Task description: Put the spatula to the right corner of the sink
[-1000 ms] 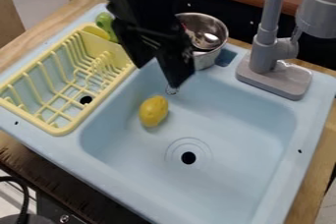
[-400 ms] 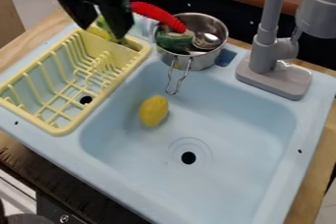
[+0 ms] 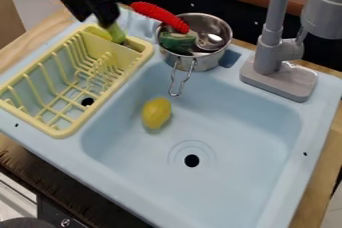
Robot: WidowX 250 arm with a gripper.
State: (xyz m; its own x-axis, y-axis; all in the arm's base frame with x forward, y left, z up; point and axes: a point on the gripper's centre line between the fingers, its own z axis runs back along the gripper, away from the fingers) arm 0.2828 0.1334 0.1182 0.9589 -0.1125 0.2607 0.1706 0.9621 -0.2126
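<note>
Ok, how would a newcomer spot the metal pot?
Along the far edge of the pale blue sink, find the yellow rack and grey faucet. The pot sits between them. Unlike both, it's round, shiny metal, with a wire handle.

The green spatula (image 3: pixel 117 34) pokes up at the far end of the yellow rack (image 3: pixel 61 133), on the light blue sink (image 3: pixel 220 187).

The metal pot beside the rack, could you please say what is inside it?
The pot holds a green item and a shiny metal piece; a red ridged thing reaches over the rim. Anything beneath is hidden.
</note>
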